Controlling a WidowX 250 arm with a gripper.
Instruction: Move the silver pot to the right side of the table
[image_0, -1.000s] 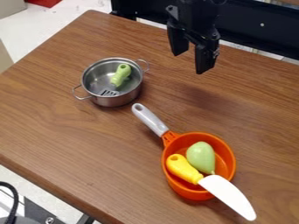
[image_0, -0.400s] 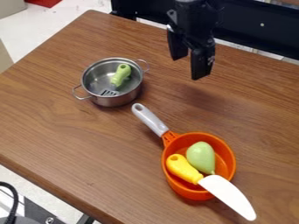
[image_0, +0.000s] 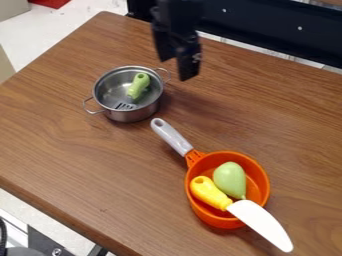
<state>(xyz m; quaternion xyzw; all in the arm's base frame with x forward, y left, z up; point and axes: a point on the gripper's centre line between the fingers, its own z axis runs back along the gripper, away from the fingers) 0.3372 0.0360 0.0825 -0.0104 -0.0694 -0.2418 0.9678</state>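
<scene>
The tool (image_0: 175, 68) hangs down over the counter (image_0: 73, 160) with its two fingers spread apart and nothing between them. The silver pot (image_0: 131, 114) stands upright on the counter, near the tool, to its left and a little lower in the view. One of the pot's two loop handles points toward the tool and ends just beside it in the view; the other is on the side away from it. Inside the pot leans a green spatula (image_0: 138, 86), its grip toward the tool's side and its slotted end down on the far side.

Well below the tool in the view, and somewhat to its right, sits an orange pan (image_0: 217, 219), its grey handle angled up toward the pot. The pan holds a green pear (image_0: 229, 178) and a yellow-handled knife (image_0: 259, 221), whose white blade crosses the rim on the side away from the tool.
</scene>
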